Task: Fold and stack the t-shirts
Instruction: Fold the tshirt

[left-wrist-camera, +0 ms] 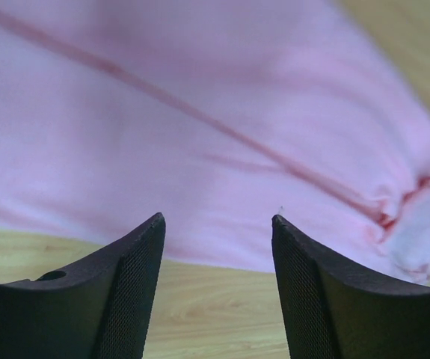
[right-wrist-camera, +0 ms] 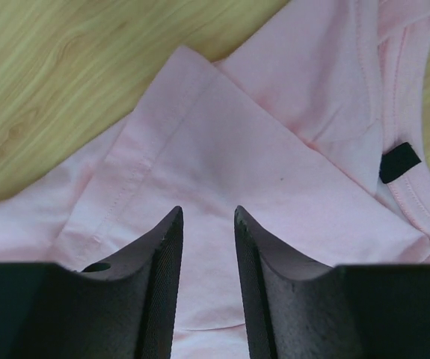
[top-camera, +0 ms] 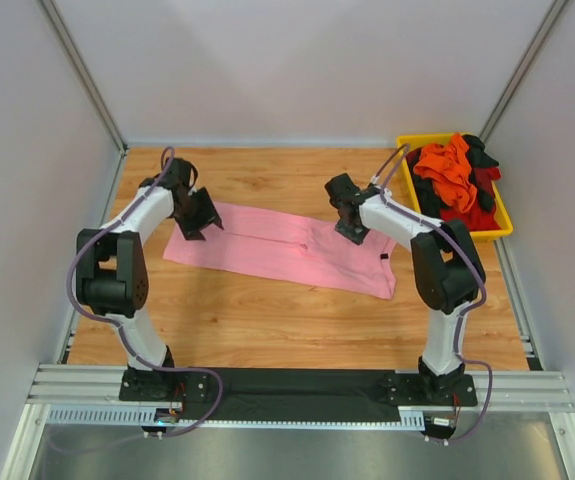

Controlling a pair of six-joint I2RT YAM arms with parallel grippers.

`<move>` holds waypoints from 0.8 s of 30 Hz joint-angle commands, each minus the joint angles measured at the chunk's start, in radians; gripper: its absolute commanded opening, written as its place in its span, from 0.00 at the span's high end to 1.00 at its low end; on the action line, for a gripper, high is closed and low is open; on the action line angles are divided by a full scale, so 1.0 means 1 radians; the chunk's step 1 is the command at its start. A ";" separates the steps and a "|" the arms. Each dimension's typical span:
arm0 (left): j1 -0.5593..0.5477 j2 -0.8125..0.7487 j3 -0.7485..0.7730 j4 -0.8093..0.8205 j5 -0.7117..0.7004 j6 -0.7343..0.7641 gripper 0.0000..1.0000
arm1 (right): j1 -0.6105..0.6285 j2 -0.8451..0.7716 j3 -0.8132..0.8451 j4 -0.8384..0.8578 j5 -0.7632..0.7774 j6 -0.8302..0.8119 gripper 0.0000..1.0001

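A light pink t-shirt (top-camera: pixel 287 250) lies flat across the wooden table, folded lengthwise, its collar end with a black tag (right-wrist-camera: pixel 399 161) toward the right. My left gripper (top-camera: pixel 199 215) hovers over the shirt's left end, jaws wide open with nothing between them; in the left wrist view (left-wrist-camera: pixel 218 221) pink cloth and the shirt's edge lie below the fingertips. My right gripper (top-camera: pixel 352 225) hangs over the shirt's upper right part, near a folded sleeve (right-wrist-camera: pixel 162 127). Its jaws (right-wrist-camera: pixel 208 213) stand partly open, empty, just above the cloth. More t-shirts, orange (top-camera: pixel 447 165), red and black, lie heaped in the bin.
A yellow plastic bin (top-camera: pixel 500 215) stands at the table's back right corner, close behind the right arm. White walls enclose the table on three sides. Bare wood (top-camera: pixel 267 320) shows in front of the pink shirt.
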 commanded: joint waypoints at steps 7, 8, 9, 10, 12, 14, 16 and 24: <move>0.005 0.364 0.450 -0.045 0.164 0.167 0.34 | -0.076 -0.009 0.010 -0.123 -0.024 0.187 0.61; 0.010 0.391 0.473 -0.047 0.165 0.162 0.34 | -0.085 -0.004 0.002 -0.099 -0.030 0.190 0.61; 0.021 0.412 0.510 -0.050 0.167 0.156 0.34 | -0.095 -0.003 -0.008 -0.072 -0.043 0.187 0.62; 0.025 0.450 0.524 -0.053 0.159 0.150 0.34 | -0.107 -0.004 -0.037 -0.044 -0.056 0.181 0.62; 0.042 0.496 0.573 -0.082 0.115 0.141 0.34 | -0.116 -0.003 -0.054 0.004 -0.041 0.180 0.62; 0.058 0.515 0.599 -0.091 0.076 0.141 0.34 | -0.125 0.014 -0.064 0.034 -0.028 0.158 0.63; 0.084 0.520 0.601 -0.079 0.072 0.130 0.34 | -0.136 0.039 -0.052 0.054 -0.007 0.132 0.63; 0.206 0.530 0.584 -0.107 0.021 0.087 0.34 | -0.168 0.186 0.109 0.236 -0.122 -0.099 0.64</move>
